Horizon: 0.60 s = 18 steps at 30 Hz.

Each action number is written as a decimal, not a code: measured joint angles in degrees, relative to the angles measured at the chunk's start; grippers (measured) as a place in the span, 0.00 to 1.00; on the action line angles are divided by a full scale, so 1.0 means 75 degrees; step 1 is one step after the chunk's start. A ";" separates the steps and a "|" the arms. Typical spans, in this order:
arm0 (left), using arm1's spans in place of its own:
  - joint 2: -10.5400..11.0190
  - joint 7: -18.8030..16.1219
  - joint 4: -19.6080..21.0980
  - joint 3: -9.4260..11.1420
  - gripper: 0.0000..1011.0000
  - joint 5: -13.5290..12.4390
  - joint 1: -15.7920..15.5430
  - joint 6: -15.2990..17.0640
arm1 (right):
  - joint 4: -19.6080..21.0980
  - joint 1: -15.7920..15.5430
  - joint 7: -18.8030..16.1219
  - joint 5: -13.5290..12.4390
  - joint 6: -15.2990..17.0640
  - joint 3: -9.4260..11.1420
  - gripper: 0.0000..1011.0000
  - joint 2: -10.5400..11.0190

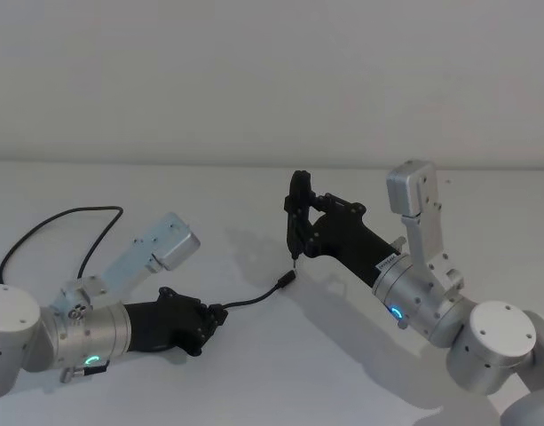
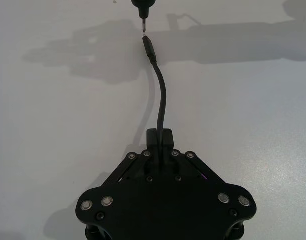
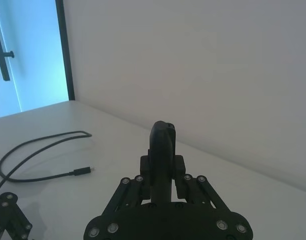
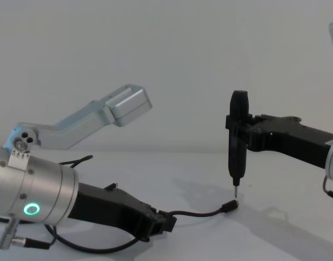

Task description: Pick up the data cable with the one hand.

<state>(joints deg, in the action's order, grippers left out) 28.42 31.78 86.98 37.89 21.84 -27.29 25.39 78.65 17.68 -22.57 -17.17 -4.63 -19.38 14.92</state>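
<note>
Low on the table, left end effector (image 4: 165, 223) clamped on data cable (image 4: 201, 212).

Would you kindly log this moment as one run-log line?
left tool: shut on data cable | plug end: on table | right tool: holds pen-like driver upright, above plug

Plain white matte table (image 1: 121, 390) carries everything, wall behind far edge. Long thin black data cable (image 1: 43, 226) lies on it at robot's left, looping in open curve. One small metal-tipped plug end (image 3: 86, 171) rests flat on surface. Other plug end (image 4: 230, 206) near table centre, tip just off or touching surface; cannot tell.
</note>
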 joint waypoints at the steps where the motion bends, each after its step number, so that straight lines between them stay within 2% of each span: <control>1: 0.0000 0.0000 0.0000 0.0000 0.04 0.0000 0.0000 0.0000 | 0.0007 -0.0001 -0.0001 -0.0006 -0.0002 -0.0002 0.27 0.0003; 18: 0.0000 0.0000 0.0000 0.0000 0.04 0.0000 -0.0001 0.0000 | 0.0168 -0.0076 0.0015 -0.0048 -0.0002 -0.0045 0.27 0.0095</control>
<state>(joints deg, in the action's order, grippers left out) 28.42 31.78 86.97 37.89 21.84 -27.29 25.39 79.91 17.11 -22.46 -17.53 -4.64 -19.72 15.63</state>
